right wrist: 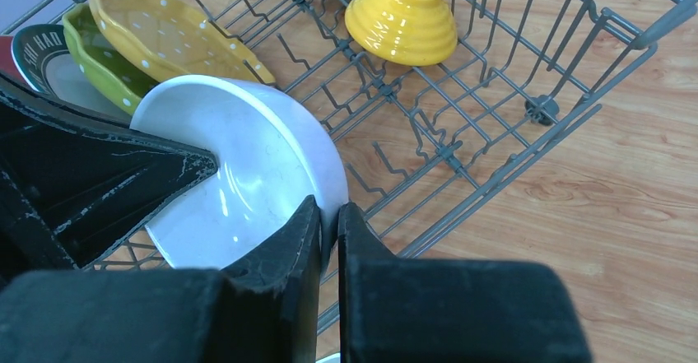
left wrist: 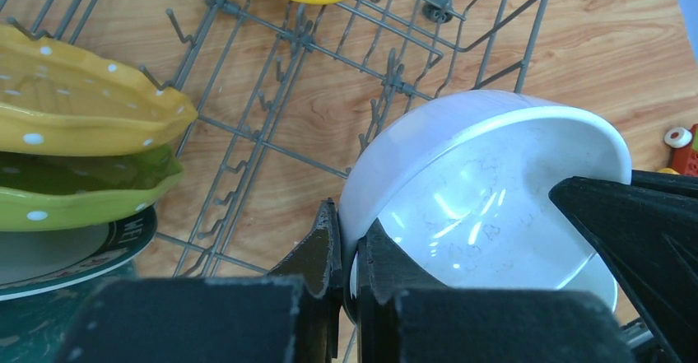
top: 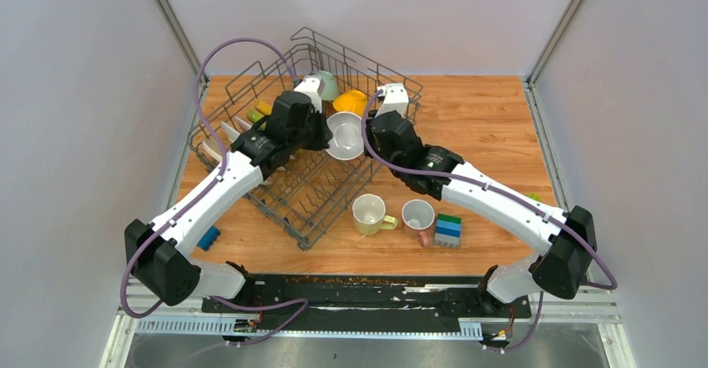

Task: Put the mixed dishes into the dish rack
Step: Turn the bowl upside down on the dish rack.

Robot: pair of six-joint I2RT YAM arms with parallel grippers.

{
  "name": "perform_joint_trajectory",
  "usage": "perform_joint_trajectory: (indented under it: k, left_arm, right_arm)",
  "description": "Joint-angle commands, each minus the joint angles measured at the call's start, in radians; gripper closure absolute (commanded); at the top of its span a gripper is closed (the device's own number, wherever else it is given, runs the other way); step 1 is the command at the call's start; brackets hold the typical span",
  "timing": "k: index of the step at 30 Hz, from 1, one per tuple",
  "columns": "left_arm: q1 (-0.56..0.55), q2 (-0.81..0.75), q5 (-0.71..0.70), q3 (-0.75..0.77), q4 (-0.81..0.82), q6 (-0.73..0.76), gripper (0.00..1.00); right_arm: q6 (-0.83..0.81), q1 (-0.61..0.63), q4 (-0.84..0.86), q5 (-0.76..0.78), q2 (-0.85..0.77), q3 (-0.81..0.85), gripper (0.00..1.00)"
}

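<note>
Left jaws and right jaws clamp the white bowl (top: 344, 137); a plate (right wrist: 37, 50) rim reads "HAR".

I have the white-and-black left arm (top: 209, 193) and its twin right arm (top: 501, 201) stretched forward and angled inward, wrists almost meeting. My left hand (left wrist: 346, 235) is clamped thin on one rim of a glossy white ceramic bowl (top: 344, 134). My right hand (right wrist: 329, 223) pinches the opposite rim.

A glossy, smooth ceramic glaze is seen on the white bowl (left wrist: 486, 207); the dish rack (top: 300, 189) is formed of matt grey wire, and the desk (top: 484, 118) is surfaced in wood grain.
</note>
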Motion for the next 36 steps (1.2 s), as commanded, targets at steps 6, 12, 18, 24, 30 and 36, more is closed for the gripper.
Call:
perform_joint_trajectory:
  k: [6, 12, 18, 24, 30, 36]
  left_arm:
    - [0.000, -0.017, 0.059, -0.018, 0.088, -0.001, 1.00]
    - [0.004, -0.042, 0.069, -0.048, 0.133, 0.021, 1.00]
    - [0.116, -0.082, 0.237, -0.090, 0.175, 0.000, 1.00]
    - [0.202, -0.110, 0.432, -0.093, 0.206, 0.019, 1.00]
    - [0.260, -0.126, 0.612, -0.098, 0.246, 0.016, 1.00]
    - [0.306, -0.125, 0.803, -0.118, 0.320, -0.027, 1.00]
  right_arm:
    - [-0.006, -0.010, 0.080, -0.165, 0.005, 0.003, 0.84]
    - [0.049, -0.053, 0.079, -0.376, 0.013, 0.006, 0.67]
    - [0.175, -0.171, 0.106, -0.689, -0.002, -0.021, 0.26]
    - [0.261, -0.257, 0.261, -0.944, -0.054, -0.098, 0.18]
    - [0.375, -0.333, 0.425, -1.073, -0.109, -0.190, 0.17]
    - [0.446, -0.375, 0.585, -1.220, -0.126, -0.237, 0.17]
